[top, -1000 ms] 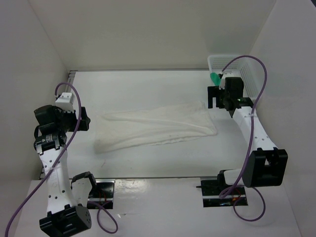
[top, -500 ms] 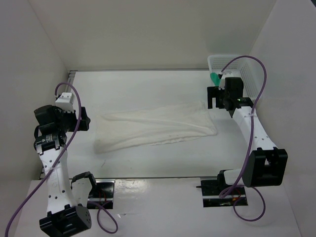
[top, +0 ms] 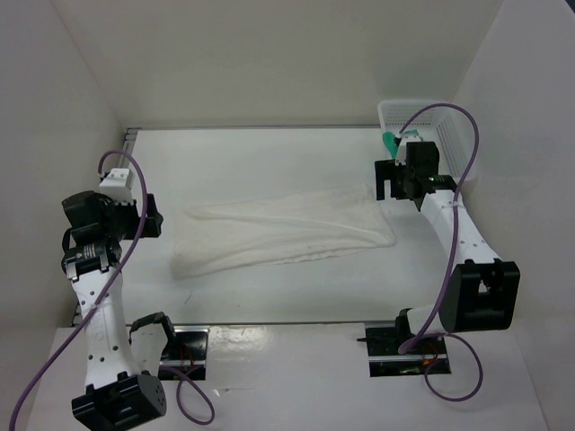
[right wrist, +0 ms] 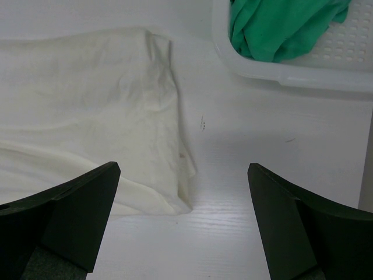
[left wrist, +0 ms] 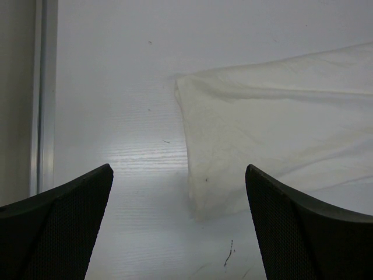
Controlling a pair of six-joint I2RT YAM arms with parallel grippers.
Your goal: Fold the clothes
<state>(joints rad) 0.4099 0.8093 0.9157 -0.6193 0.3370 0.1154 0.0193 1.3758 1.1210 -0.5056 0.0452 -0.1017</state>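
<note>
While the white garment, seen from above, hasn't budged, the right gripper shifted slightly at its right end; left gripper sits off its left end. Left wrist: jaws wide open, empty, by the left corner. Right wrist: same, by the right edge, so no fold yet

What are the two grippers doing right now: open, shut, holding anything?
Left gripper: open, holding nothing, over one end of the white garment.
Right gripper: open, holding nothing, over the garment's other end.
</note>
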